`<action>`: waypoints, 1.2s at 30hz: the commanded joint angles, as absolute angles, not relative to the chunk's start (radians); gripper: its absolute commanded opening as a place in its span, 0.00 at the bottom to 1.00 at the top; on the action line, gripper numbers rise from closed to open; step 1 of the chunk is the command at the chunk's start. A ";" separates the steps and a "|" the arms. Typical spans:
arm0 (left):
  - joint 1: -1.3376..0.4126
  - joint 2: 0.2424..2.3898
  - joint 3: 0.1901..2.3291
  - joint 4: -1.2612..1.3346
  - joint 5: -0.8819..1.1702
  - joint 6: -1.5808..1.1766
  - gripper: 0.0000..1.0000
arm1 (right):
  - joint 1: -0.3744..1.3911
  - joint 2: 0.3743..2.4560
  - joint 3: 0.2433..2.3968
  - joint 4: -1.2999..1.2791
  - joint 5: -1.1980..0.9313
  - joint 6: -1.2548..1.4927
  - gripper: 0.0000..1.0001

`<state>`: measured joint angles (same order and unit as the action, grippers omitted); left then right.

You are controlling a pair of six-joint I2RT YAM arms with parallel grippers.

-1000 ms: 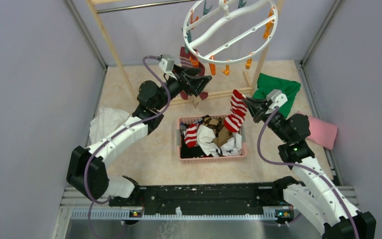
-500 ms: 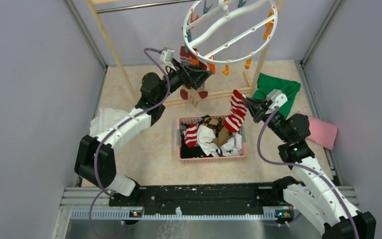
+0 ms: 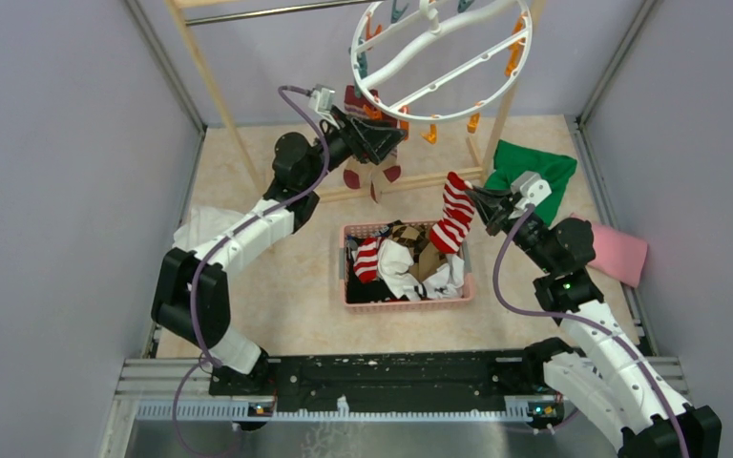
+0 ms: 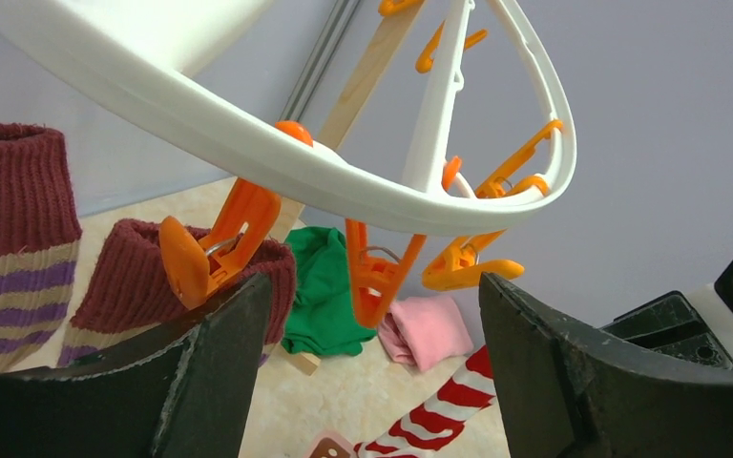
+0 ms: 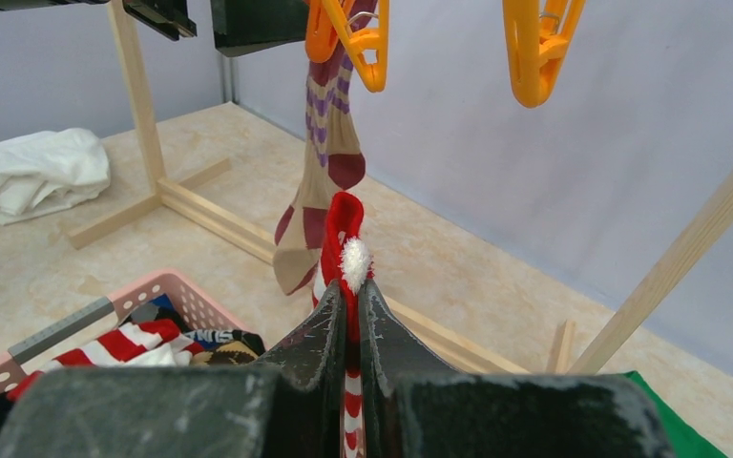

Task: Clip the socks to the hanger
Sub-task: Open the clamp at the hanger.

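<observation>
The top of the hanger [image 3: 436, 118] is cut off at the edge of the top view, so I cannot see its hook whole; my left gripper [image 3: 377, 143] covers only the middle of the tan and maroon striped sock [image 3: 355, 103] there, and its cuff shows above my fingers, its heel and toe under them; in the right wrist view this sock's upper end runs out of frame, so I cannot tell which peg bites it.

In the left wrist view my left fingers [image 4: 219, 372] stand wide apart and grasp nothing; an orange peg [image 4: 377, 272] hangs in the gap at 12 o'clock, clear of both fingers; the white ring sweeps above it, and the sock's maroon cuffs sit at 9 o'clock.

My right gripper [image 3: 479, 202] is clenched on the red-and-white striped sock [image 3: 453, 221], pinching its top edge; the sock droops toward 7 o'clock, its lower end reaching the pink basket [image 3: 406, 303]; how far in it goes is hard to make out.

From my right gripper the ring lies at 11 o'clock, well apart; more socks lie jumbled in the basket.
</observation>
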<state>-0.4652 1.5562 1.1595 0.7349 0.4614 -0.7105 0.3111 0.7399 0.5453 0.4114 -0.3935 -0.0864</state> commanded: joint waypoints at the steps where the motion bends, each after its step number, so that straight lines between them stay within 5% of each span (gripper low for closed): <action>1: -0.460 1.561 1.208 0.773 0.472 -0.645 0.85 | 0.304 0.720 0.561 0.431 -0.395 -0.097 0.00; 13: -0.451 1.602 1.251 0.801 0.503 -0.683 0.72 | 0.301 0.724 0.561 0.436 -0.396 -0.099 0.00; 24: -0.423 1.534 1.214 0.746 0.583 -0.819 0.85 | 0.296 0.719 0.558 0.437 -0.396 -0.100 0.00; 36: -0.373 1.437 1.111 0.782 0.668 -0.839 0.85 | 0.296 0.720 0.557 0.444 -0.408 -0.094 0.00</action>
